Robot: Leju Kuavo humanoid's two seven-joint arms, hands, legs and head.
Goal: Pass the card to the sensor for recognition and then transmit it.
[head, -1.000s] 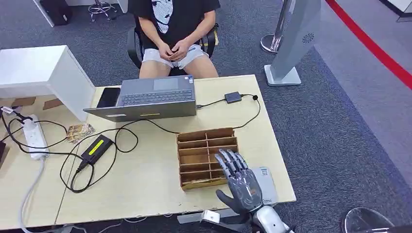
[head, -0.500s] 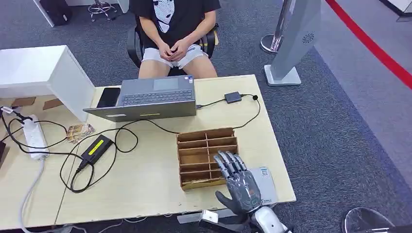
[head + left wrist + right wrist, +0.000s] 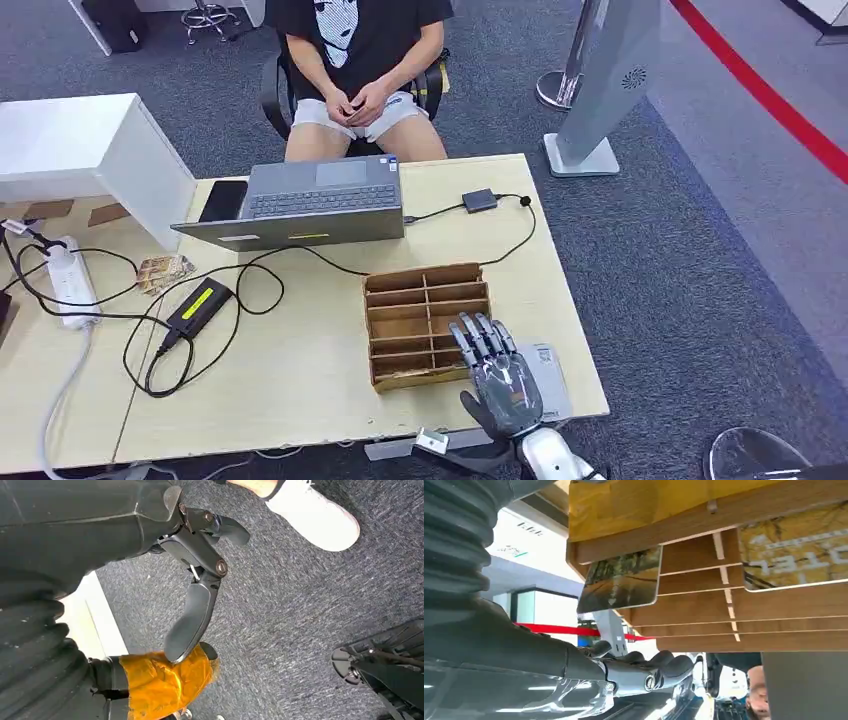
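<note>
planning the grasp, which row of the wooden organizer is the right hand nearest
The front row of the wooden organizer, the one at the table's near edge holding cards. The right hand hovers beside it; the other rows lie further back toward the laptop.

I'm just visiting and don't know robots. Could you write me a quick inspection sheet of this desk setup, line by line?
Surface: pale wooden table, no damage seen.
Job's things: wooden slotted card rack; cards sit in its slots; grey sensor pad beside the rack.
Clutter: laptop, phone, white box.
Hands: right hand over the rack's near corner, fingers spread, holding nothing; left hand hangs over carpet.
Cables: power strip, charger brick, looped black leads.
Surroundings: seated person, grey pillar stand, red barrier belt.
</note>
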